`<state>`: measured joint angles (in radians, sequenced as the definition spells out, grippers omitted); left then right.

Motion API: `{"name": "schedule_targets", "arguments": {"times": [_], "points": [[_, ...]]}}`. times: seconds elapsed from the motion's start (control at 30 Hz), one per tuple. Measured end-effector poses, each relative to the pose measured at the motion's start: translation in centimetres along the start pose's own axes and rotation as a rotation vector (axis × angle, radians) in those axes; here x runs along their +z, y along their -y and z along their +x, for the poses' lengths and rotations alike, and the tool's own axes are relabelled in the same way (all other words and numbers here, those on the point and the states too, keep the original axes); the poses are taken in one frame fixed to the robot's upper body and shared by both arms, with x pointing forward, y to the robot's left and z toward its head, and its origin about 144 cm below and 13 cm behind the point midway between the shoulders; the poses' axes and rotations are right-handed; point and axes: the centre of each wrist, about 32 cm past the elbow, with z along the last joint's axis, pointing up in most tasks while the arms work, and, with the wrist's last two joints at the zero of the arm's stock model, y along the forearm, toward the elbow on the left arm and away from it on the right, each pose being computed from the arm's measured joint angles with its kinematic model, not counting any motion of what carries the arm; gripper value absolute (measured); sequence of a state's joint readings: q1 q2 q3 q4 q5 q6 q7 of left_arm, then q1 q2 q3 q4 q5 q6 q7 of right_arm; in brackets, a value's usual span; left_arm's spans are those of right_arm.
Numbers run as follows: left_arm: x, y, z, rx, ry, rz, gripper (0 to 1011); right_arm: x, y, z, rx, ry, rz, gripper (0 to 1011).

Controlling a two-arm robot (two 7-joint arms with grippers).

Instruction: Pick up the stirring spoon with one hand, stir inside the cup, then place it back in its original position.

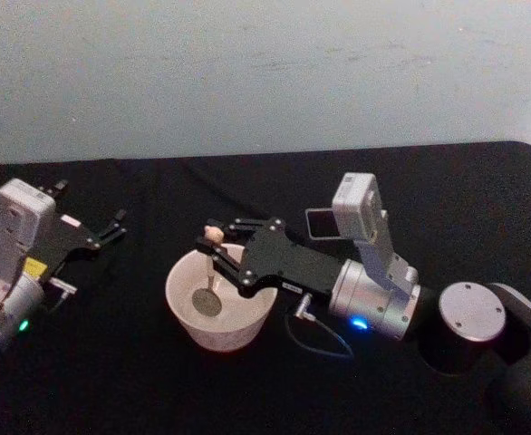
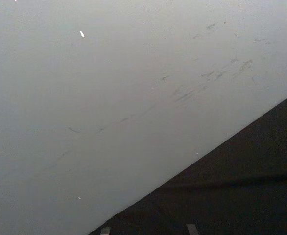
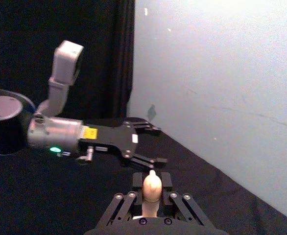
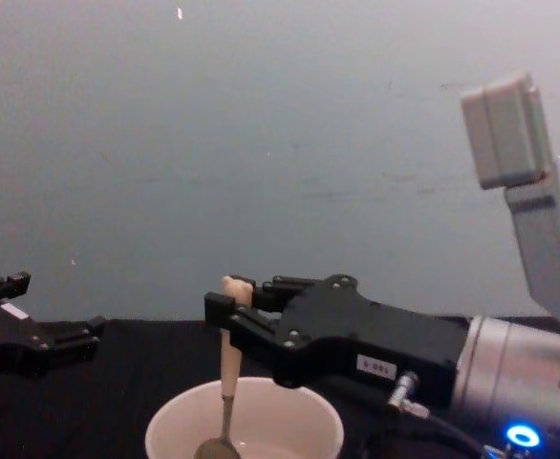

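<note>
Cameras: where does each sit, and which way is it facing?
Head view: up high, looking down on the black table; both arms, right gripper holding the stirring spoon in the cup, left gripper open.
Chest view: low, looking across the table to the wall; both grippers.
Left wrist view: on the left arm, facing wall and table edge; two grey tips, likely its fingers.
Right wrist view: on the right arm, looking past its own fingers to the left arm.
Shared: head, chest and right wrist views show the gripped spoon.
</note>
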<state>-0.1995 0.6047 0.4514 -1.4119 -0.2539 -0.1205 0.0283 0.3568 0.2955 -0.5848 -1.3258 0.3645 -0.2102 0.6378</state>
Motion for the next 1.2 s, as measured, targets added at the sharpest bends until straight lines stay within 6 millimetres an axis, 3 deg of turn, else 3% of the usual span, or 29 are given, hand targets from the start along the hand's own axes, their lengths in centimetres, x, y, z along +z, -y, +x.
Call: {"name": "schedule_targets", "arguments": {"times": [0.43, 0.87, 1.2], "points": [[0.0, 0.0, 0.0, 0.000, 0.000, 0.000, 1001, -0.4, -0.2, 1.5, -0.073, 0.021, -0.020, 215], [0.0, 0.0, 0.0, 0.000, 0.000, 0.000, 1001, -0.3, 0.3, 1.7, -0.090, 0.021, -0.017, 215], [0.0, 0.0, 0.0, 0.000, 0.000, 0.000, 1001, 1.5, 1.1, 2.0, -0.090, 0.029, 0.030, 215]]}}
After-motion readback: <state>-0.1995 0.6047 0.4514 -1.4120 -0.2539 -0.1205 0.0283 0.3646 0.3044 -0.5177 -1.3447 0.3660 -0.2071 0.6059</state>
